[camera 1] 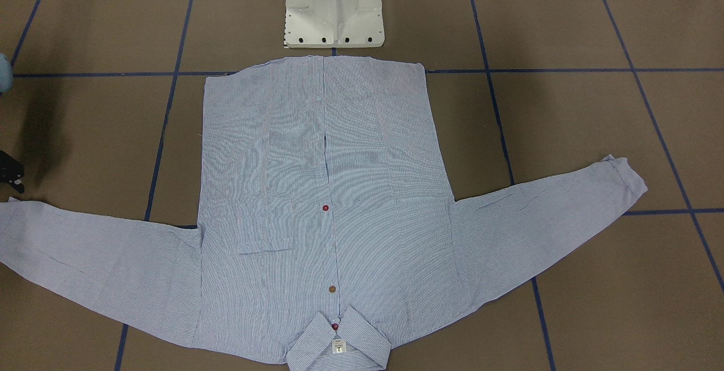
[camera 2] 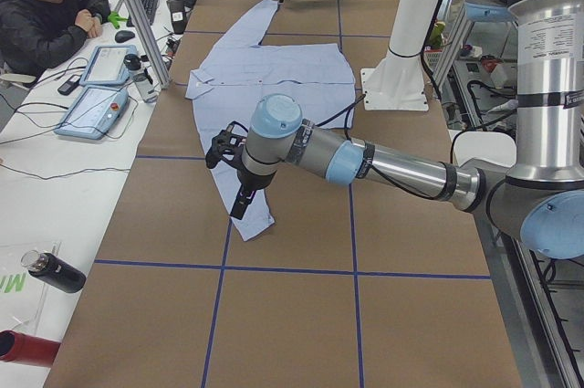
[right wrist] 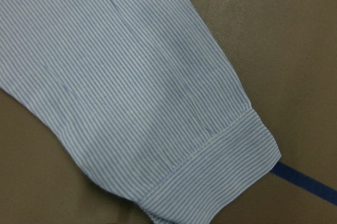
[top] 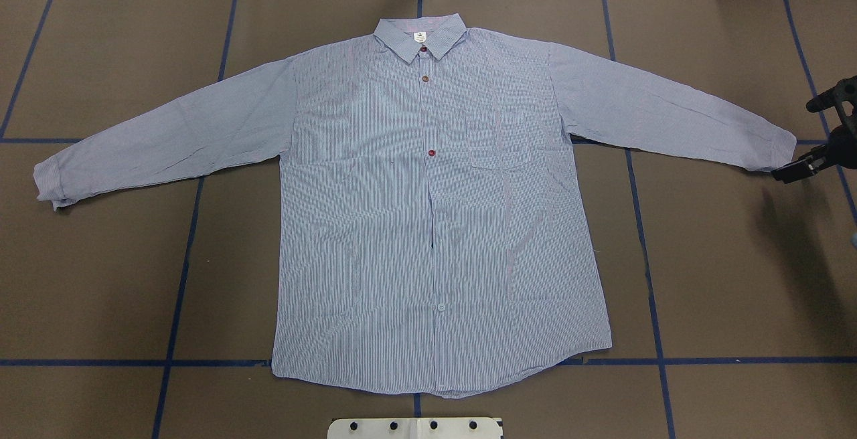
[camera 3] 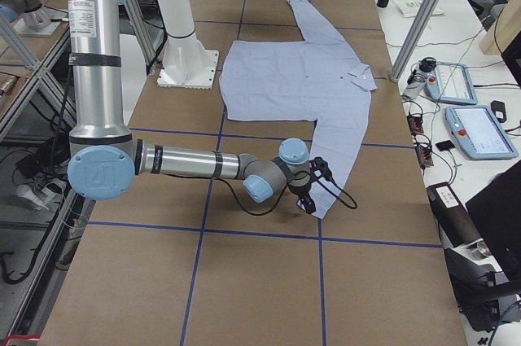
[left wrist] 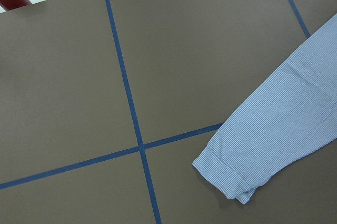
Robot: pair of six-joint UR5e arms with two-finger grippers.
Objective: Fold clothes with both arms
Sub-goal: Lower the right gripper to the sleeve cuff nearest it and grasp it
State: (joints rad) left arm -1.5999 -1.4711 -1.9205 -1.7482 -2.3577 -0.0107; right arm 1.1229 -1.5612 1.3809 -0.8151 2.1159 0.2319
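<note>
1. The small white collar label (top: 420,37) has print too small to read.
2. The light-blue, finely white-striped woven shirt (top: 435,225) lies flat at centre frame on the brown table (top: 723,278), sleeves spread.
3. The black left gripper (camera 2: 239,204) and black right gripper (top: 787,173) are each by a cuff; I cannot tell whether their jaws are parted or closed.

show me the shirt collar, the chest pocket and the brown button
shirt collar (top: 395,39), overhead exterior view, on one wing beside the label
chest pocket (top: 499,141), overhead exterior view, middle of the patch
brown button (camera 1: 332,289), exterior front-facing view, centre of the button
</note>
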